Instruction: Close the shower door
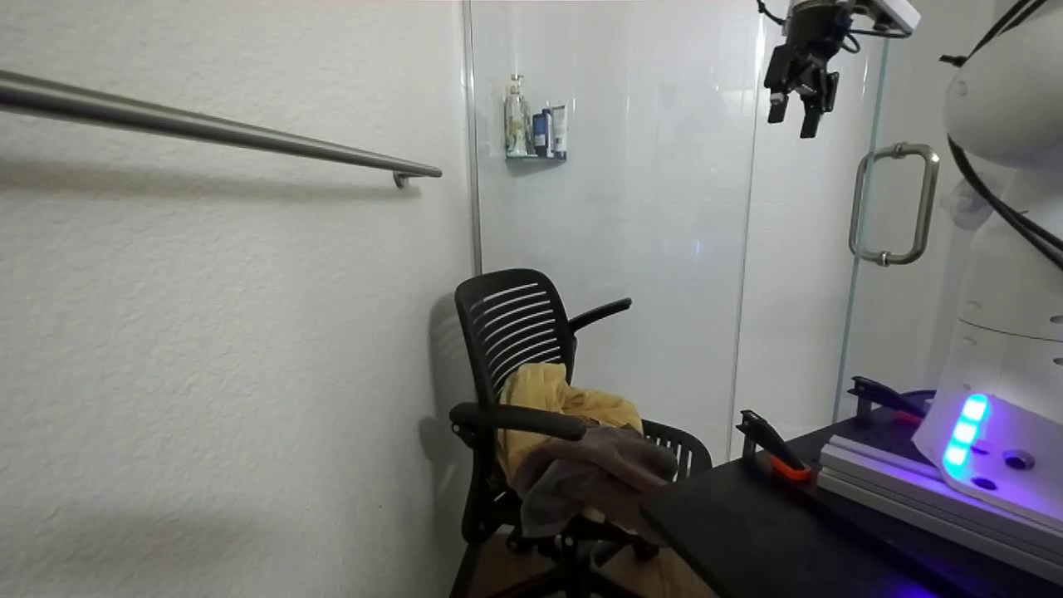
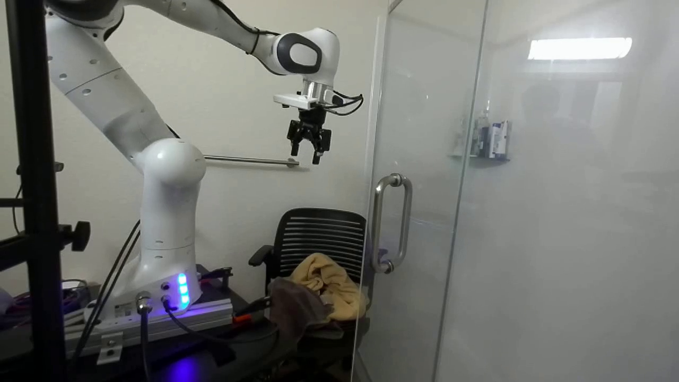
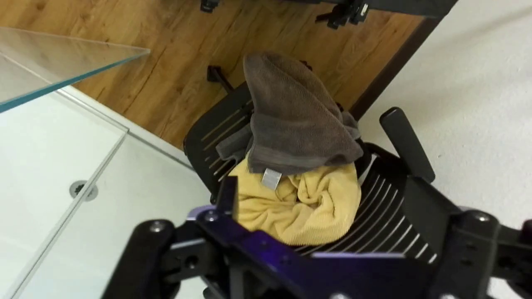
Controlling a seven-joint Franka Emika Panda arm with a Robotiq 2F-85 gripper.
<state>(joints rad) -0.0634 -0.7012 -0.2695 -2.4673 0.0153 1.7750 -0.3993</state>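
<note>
while the shower door (image 2: 408, 297) stands tall, clear and frameless, it's open, swung out over the wood floor (image 3: 174, 91), its blue-green edge (image 3: 41, 91) slanting across the wrist view! next down, the white arm (image 2: 172, 175) rises from a black table (image 1: 747, 515), and in front of the fixed glass pane (image 1: 664, 332) sits a black chair (image 2: 318, 213), loaded: yellow cloth (image 3: 299, 207), all bunched up, grey-brown towel (image 3: 299, 112) draped partly over it. look through that pane, in an exterior view, and there's a small shelf (image 1: 536, 158) carrying a patterned bottle (image 1: 516, 123), a dark-blue container (image 1: 541, 135) and a white tube (image 1: 559, 133). onto the door's metal handle (image 2: 377, 228), a rounded loop on each side of the glass, plain in both exterior views. higher up and apart from it, the gripper (image 2: 305, 155) points down, fingers (image 3: 426, 211) spread wide. and only the wrist view catches a round drain (image 3: 77, 189) in the shower floor (image 3: 62, 158) and a pale label (image 3: 271, 178) lying on the yellow, at the towel's edge
</note>
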